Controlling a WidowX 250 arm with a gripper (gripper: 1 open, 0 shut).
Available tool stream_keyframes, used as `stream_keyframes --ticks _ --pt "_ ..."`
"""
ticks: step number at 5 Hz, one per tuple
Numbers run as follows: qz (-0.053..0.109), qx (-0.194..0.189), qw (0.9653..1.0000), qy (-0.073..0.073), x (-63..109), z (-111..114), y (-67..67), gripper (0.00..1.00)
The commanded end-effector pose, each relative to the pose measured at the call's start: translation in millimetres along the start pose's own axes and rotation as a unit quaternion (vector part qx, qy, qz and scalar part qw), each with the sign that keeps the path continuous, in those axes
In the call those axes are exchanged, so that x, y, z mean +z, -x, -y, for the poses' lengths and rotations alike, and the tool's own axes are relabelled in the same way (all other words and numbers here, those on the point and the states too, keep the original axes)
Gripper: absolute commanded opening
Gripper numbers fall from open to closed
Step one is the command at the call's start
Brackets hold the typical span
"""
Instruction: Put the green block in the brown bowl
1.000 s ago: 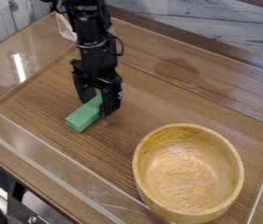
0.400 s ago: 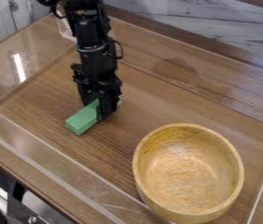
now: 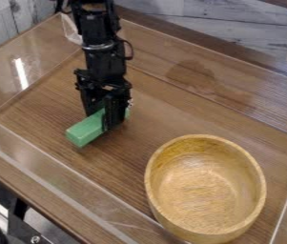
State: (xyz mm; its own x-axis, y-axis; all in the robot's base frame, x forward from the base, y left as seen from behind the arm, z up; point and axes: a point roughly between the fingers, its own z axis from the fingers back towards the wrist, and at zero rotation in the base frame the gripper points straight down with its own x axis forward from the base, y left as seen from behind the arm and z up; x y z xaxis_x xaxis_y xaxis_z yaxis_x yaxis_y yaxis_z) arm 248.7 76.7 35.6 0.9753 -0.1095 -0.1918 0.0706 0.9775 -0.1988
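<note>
The green block (image 3: pixel 87 130) is a bright green bar at the left-middle of the wooden table, its upper right end caught between the black fingers of my gripper (image 3: pixel 104 114). The gripper points steeply down and is shut on that end of the block. Whether the block's lower left end still touches the table I cannot tell. The brown bowl (image 3: pixel 206 187) is a large round wooden bowl at the lower right, empty, well apart from the gripper.
A clear plastic wall (image 3: pixel 56 181) runs along the table's left and front edges. Bare wooden tabletop (image 3: pixel 210 91) stretches between the arm and the back edge.
The jaws have shut on the block's upper end. Block and gripper have shifted slightly to the left and up in the picture.
</note>
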Motion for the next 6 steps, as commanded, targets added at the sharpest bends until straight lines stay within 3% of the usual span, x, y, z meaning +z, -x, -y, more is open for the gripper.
stream_keyframes --ticks 1,3,6 --pt "0.029 0.009 0.9994 -0.013 40.3 -2 -0.3 0.00" --pt "0.058 0.023 0.9980 -0.009 73.6 -10 3.2 0.00" --pt "0.090 0.017 0.9957 -0.015 72.6 -28 -10.4 0.00"
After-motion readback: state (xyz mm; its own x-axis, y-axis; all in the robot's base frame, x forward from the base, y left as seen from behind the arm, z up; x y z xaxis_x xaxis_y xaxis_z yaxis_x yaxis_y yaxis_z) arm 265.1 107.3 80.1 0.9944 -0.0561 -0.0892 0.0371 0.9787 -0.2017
